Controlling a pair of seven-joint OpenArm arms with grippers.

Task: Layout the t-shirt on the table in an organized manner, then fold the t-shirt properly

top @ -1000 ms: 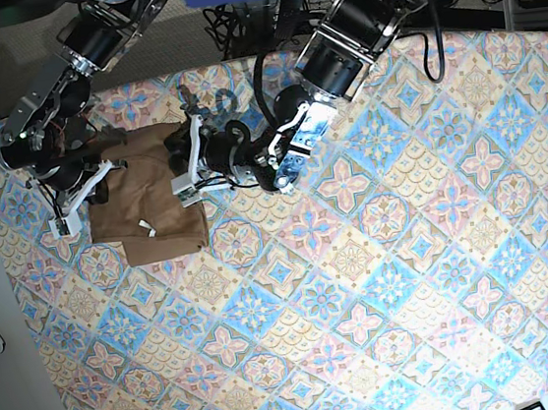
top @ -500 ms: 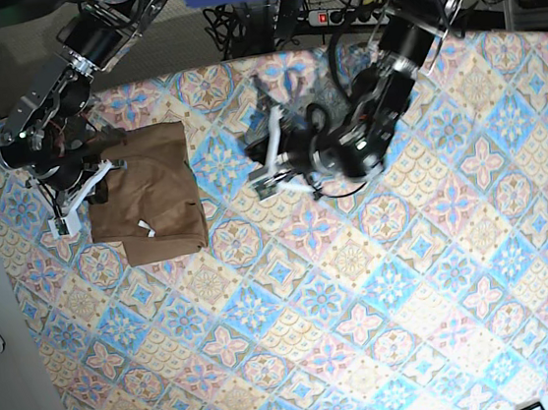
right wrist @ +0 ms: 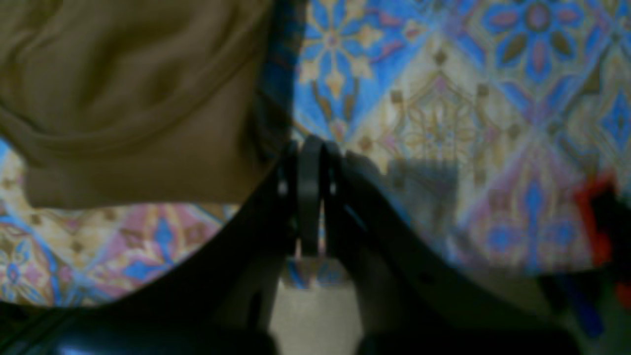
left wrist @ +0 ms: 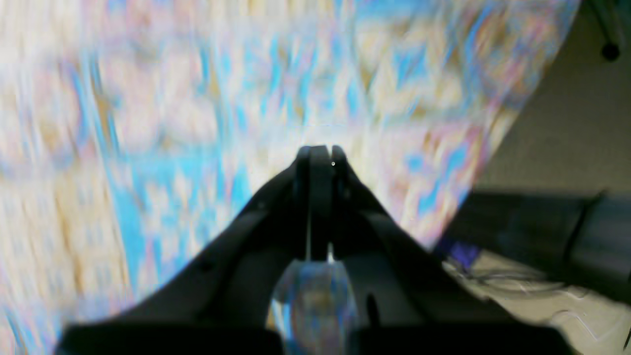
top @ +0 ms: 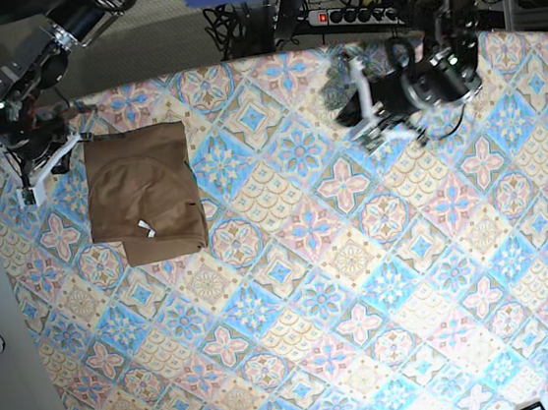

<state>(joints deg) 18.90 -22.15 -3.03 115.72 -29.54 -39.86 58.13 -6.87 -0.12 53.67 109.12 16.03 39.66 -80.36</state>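
The worktop (top: 362,284) lay mostly bare, the t-shirt (top: 144,193) resting folded into a compact rectangle near its far corner on the robot's right. Folding looked finished, so doing this step well meant lifting both arms clear without snagging the cloth. The left hand (top: 361,116) hung pinched shut, well apart; the right hand (right wrist: 308,158), also closed and empty, hovered just beside the shirt's edge.

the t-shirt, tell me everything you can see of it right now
The t-shirt is plain tan-brown soft cloth, folded into a compact, roughly rectangular bundle with a few soft creases. A small white tag shows near its lower edge. It lies flat on the patterned table, near the far left corner in the base view. Neither gripper touches it; the right gripper, shut, sits just off its edge over the table.
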